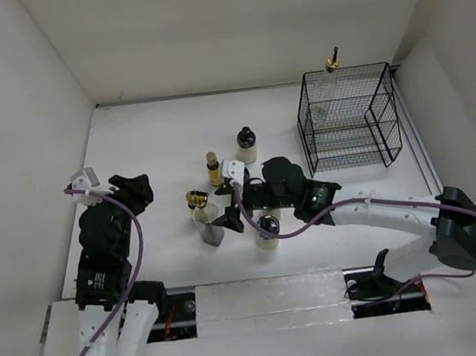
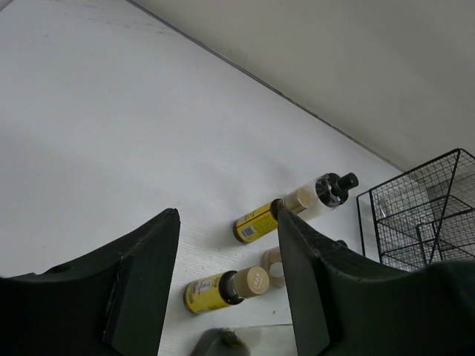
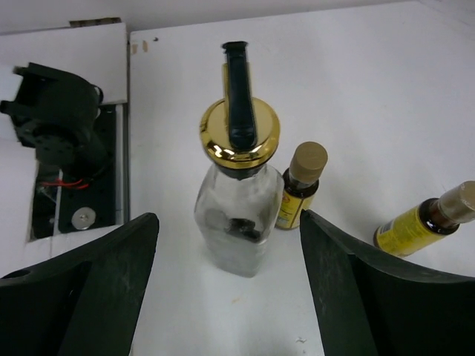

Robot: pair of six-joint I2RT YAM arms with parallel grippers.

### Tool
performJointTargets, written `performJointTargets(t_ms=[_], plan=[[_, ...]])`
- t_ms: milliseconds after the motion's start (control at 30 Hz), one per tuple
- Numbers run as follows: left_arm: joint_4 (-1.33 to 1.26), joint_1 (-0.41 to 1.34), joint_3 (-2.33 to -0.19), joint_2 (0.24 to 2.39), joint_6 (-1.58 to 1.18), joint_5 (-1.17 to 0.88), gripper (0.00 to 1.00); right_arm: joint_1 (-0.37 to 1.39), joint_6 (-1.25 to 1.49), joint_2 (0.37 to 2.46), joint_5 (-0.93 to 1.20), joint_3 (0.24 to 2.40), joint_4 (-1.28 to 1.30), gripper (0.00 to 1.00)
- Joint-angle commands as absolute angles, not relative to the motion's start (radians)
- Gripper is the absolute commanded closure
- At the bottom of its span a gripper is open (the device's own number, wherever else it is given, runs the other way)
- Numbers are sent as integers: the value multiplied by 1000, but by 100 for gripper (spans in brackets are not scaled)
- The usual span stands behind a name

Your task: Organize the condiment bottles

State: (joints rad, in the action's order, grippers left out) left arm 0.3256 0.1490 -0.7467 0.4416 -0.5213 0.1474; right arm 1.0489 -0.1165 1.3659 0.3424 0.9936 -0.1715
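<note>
- right fingers (image 3: 96, 289): wide open, gripping nothing; cruet (image 3: 234, 208) stands upright just ahead of them, no contact seen
- silver-lid jar (image 1: 267, 230) on the bench (image 1: 156, 136), just beside the cruet at its 4 o'clock
- left fingers (image 2: 126, 289): apart, empty, at the bench's 9 o'clock side, well apart from the bottles
- yellow bottle (image 1: 213, 168) upright at the cruet's 12 o'clock
- black-lid jar (image 1: 246, 145) near the yellow bottle, at its 2 o'clock
- basket (image 1: 347, 118) far out at 2 o'clock
- second cruet (image 1: 329, 73) at the basket's far left corner, gold spout above the rim
</note>
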Motion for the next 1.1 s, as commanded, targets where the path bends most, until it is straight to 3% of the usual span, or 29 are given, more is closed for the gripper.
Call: performJointTargets(t_ms=[0, 300, 667, 700, 733, 800, 833, 900, 1067], plan=[[279, 146, -767, 434, -505, 127, 49, 1057, -132, 1402, 293, 1051, -301, 18], [270, 146, -767, 434, -505, 109, 49, 1057, -98, 1494, 302, 1063, -483, 18], [270, 146, -767, 425, -495, 109, 49, 1057, -35, 1597, 322, 1085, -656, 28], [270, 146, -767, 425, -495, 109, 49, 1057, -26, 1609, 322, 1075, -669, 32], [270, 146, -767, 425, -495, 109, 49, 1057, -26, 1620, 322, 1075, -669, 45], [270, 146, -767, 425, -495, 109, 49, 1057, -17, 1620, 311, 1066, -692, 58], [270, 146, -767, 425, -495, 109, 49, 1057, -5, 1605, 302, 1043, -709, 71], [270, 146, -767, 425, -495, 109, 49, 1057, -5, 1583, 290, 1034, -724, 86], [270, 146, -767, 425, -495, 109, 49, 1066, -5, 1452, 244, 1052, -652, 100]])
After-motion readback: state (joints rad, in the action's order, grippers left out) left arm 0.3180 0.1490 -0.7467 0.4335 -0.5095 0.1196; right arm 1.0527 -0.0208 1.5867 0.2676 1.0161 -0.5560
